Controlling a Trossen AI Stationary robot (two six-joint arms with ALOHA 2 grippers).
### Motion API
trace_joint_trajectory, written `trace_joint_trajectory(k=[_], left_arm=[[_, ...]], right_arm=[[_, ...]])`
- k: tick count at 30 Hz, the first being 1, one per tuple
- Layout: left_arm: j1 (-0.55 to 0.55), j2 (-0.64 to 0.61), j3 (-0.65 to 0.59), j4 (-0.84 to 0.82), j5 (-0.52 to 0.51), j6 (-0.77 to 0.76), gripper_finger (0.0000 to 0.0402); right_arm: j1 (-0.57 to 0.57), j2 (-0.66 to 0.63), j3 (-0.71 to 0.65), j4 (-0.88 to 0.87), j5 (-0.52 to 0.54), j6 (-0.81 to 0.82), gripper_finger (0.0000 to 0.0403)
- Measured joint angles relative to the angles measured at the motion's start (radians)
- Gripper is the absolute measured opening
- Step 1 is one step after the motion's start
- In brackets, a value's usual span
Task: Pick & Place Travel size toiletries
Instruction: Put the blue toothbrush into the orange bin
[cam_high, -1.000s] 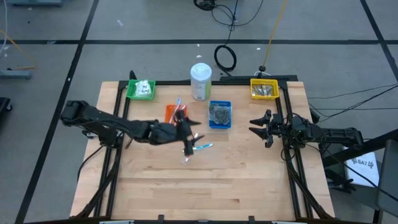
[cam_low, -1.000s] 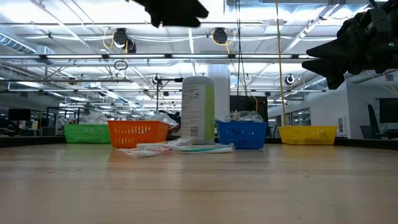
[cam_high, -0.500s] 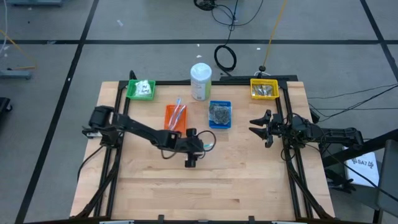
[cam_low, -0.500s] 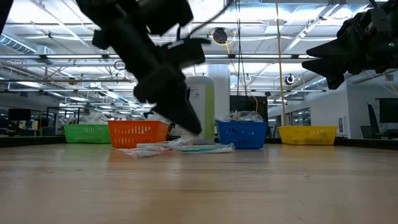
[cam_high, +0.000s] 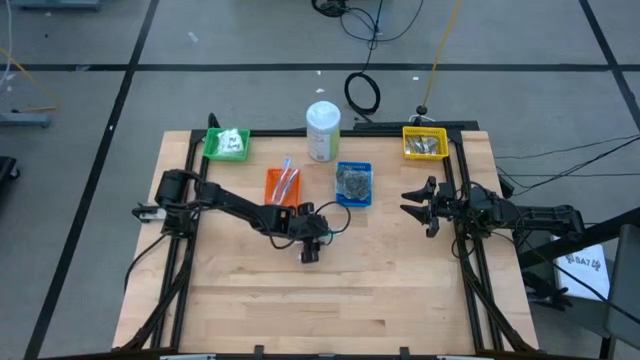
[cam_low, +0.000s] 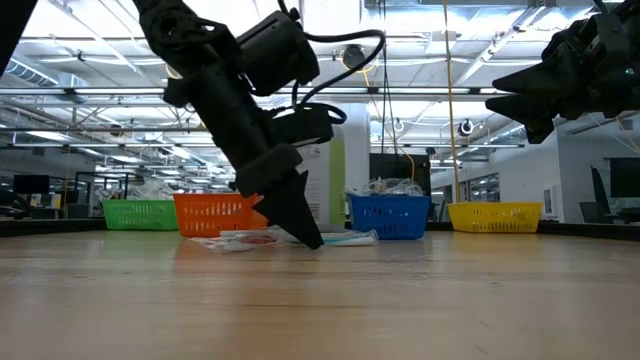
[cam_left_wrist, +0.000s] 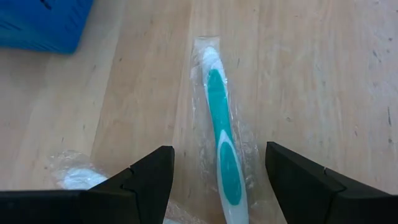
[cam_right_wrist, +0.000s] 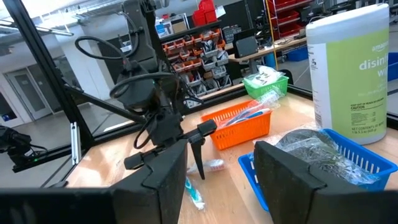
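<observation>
Toiletries are your concern here, and the one under your left gripper (cam_left_wrist: 214, 180) is a teal-and-white toothbrush sealed in a clear crinkled plastic sachet (cam_left_wrist: 219, 130). It lies flat on the light wooden table (cam_high: 400, 290), near the middle, just this side of the orange slotted tray (cam_high: 281, 186) and the blue slotted tray (cam_high: 353, 184). A second clear sachet with something white inside (cam_left_wrist: 81, 177) lies just beside it.

Your left gripper is down at the table with its two dark fingers (cam_left_wrist: 149, 180) spread wide on either side of the toothbrush's handle, holding nothing yet. Your right gripper (cam_high: 416, 208) waits well apart at the right edge of the table, fingers parted and empty.

Expect the sachet to be very light, and its film looks slick and loose, so it will likely skid or crumple if you pinch plastic alone. The brush inside looks stiff and thin. Close across the thicker teal grip of the handle, not the bristle end or the empty margin of film. Come down until the fingertips nearly touch the wood, since the item sits very low and a high pinch may slide over it.
</observation>
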Motion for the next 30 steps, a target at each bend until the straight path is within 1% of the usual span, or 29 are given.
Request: trace_joint_trajectory(k=[7, 10, 12, 14, 21, 24, 27, 30], left_arm=[[0.004, 0.000, 0.000, -0.009, 0.030, -0.014, 0.0245], [0.004, 0.001, 0.000, -0.009, 0.041, -0.014, 0.0233], [0.003, 0.001, 0.000, -0.010, 0.045, -0.014, 0.0212], [0.003, 0.002, 0.000, -0.010, 0.048, -0.014, 0.0183], [0.002, 0.003, -0.001, -0.003, 0.051, -0.007, 0.0062], [0.003, -0.004, -0.001, -0.003, 0.046, 0.002, 0.0022], [0.004, -0.028, -0.002, 0.005, 0.052, 0.005, 0.0015], [0.004, -0.066, -0.003, 0.032, 0.064, -0.023, 0.0032]], right_arm=[[0.000, 0.000, 0.000, 0.000, 0.000, 0.000, 0.0176], [0.000, 0.000, 0.000, 0.000, 0.000, 0.000, 0.0174], [0.000, 0.000, 0.000, 0.000, 0.000, 0.000, 0.0174], [0.000, 0.000, 0.000, 0.000, 0.000, 0.000, 0.0176], [0.000, 0.000, 0.000, 0.000, 0.000, 0.000, 0.0175], [0.000, 0.000, 0.000, 0.000, 0.000, 0.000, 0.0174], [0.000, 0.000, 0.000, 0.000, 0.000, 0.000, 0.0176], [0.000, 0.000, 0.000, 0.000, 0.000, 0.000, 0.0178]])
